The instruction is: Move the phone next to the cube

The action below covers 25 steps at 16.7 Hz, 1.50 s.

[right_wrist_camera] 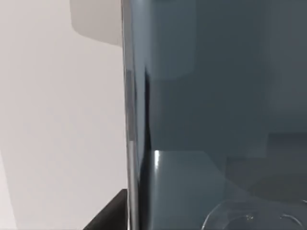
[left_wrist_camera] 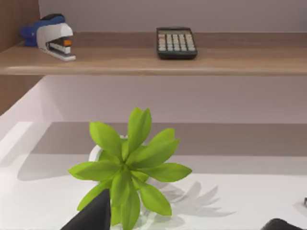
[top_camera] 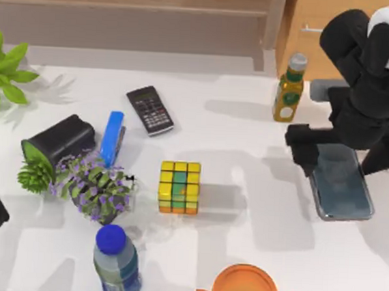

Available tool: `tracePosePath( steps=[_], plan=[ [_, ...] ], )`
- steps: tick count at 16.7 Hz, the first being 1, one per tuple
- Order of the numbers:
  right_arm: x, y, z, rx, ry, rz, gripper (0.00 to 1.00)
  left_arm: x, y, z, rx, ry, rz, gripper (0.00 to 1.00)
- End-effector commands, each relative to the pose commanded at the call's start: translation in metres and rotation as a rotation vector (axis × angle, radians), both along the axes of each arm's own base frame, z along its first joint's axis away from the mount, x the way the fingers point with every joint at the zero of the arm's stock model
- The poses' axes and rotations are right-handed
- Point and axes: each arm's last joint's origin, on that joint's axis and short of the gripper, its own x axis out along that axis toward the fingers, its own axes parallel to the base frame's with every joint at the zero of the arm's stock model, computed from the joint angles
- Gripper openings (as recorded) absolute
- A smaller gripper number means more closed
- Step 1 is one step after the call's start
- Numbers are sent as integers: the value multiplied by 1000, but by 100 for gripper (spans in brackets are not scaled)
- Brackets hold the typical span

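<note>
White table point(top_camera: 248, 122): one phone point(top_camera: 342, 186), one cube point(top_camera: 179, 187)

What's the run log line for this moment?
right end effector: over phone | cube: mid-table, apart | left arm: parked, left edge

Bare table point(top_camera: 257, 188) between phone point(top_camera: 341, 182) and cube point(top_camera: 179, 187)

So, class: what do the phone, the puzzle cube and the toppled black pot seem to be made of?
The phone: likely a glass screen, since it is glossy and mirrors shapes, with a grey, perhaps metal, rim.
The cube: probably plastic, with flat yellow, green and orange tiles in a black grid.
The pot: looks like matte black plastic, with a dull sheen.
</note>
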Motion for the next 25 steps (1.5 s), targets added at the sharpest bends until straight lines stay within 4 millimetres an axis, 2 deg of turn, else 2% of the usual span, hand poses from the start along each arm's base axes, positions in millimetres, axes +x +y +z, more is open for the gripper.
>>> tracePosePath(
  steps=[4, 8, 18, 25],
  plan=[
    [-3, 46, -3, -8, 7, -63, 0, 0, 0, 0, 0, 0, 0, 100],
    [-7, 71, -5, -12, 8, -98, 0, 0, 0, 0, 0, 0, 0, 100],
    [-6, 72, -3, -6, 2, -107, 0, 0, 0, 0, 0, 0, 0, 100],
    [-4, 75, 10, 25, -44, -111, 0, 0, 0, 0, 0, 0, 0, 100]
  ],
)
